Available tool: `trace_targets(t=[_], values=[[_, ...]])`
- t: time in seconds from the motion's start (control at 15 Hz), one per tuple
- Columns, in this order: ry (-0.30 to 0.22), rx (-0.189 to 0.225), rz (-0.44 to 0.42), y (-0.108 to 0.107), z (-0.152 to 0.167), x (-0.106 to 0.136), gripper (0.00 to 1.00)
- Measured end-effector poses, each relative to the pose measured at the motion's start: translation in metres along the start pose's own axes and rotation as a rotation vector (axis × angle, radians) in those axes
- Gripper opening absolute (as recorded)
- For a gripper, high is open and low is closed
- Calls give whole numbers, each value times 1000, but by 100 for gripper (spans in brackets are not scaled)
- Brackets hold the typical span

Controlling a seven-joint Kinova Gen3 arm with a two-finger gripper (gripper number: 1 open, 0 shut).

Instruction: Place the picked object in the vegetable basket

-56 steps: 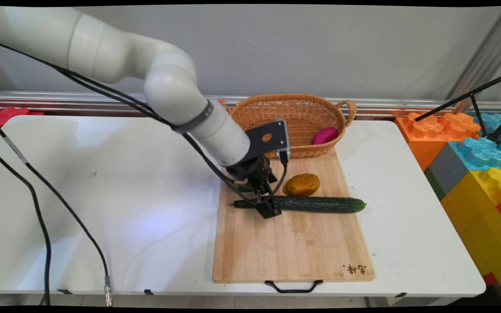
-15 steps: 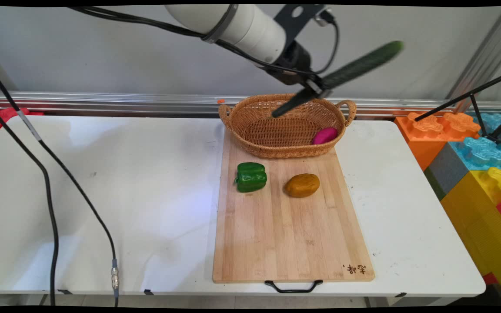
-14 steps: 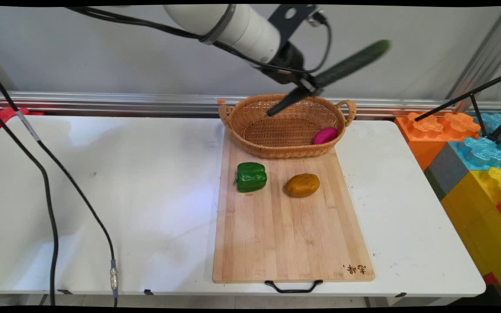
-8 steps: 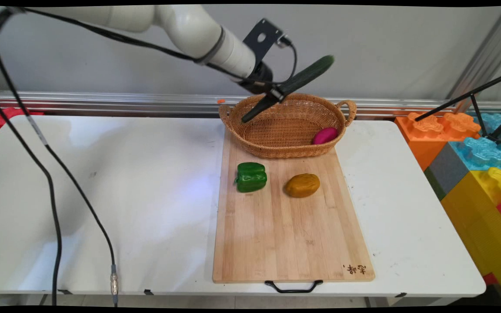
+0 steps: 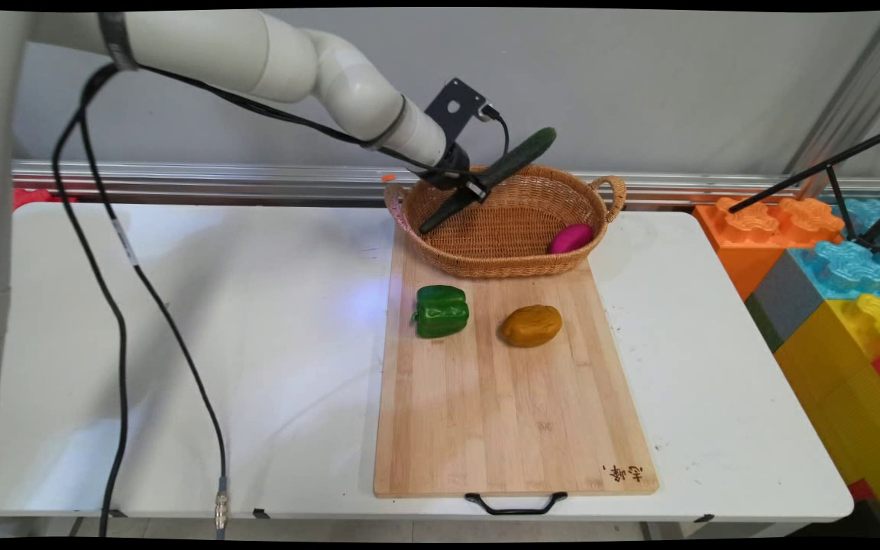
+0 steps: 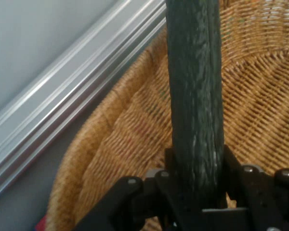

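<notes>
Fingers (image 5: 473, 189) clamped on cucumber (image 5: 520, 156) (tilted, tip toward 2 o'clock), over wicker basket (image 5: 509, 260), pink object (image 5: 571, 238) inside

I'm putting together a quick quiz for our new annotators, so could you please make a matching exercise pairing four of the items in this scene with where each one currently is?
Things:
1. cucumber
2. green pepper
3. pink vegetable
4. brown potato

Places:
A. inside the wicker basket, at its right end
B. on the cutting board, left of the other vegetable lying there
C. held tilted in the gripper, above the basket's left part
D. on the cutting board, right of the other vegetable lying there

Pairs: 1-C, 2-B, 3-A, 4-D
</notes>
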Motion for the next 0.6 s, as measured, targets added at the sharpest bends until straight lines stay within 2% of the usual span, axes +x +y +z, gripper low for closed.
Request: trace_targets(t=[0.2,0.27,0.6], values=[[8,-21,-2,6,12,3,0],[7,-27,0,9,14,4,100],[-26,-63,19,19,15,2,100]])
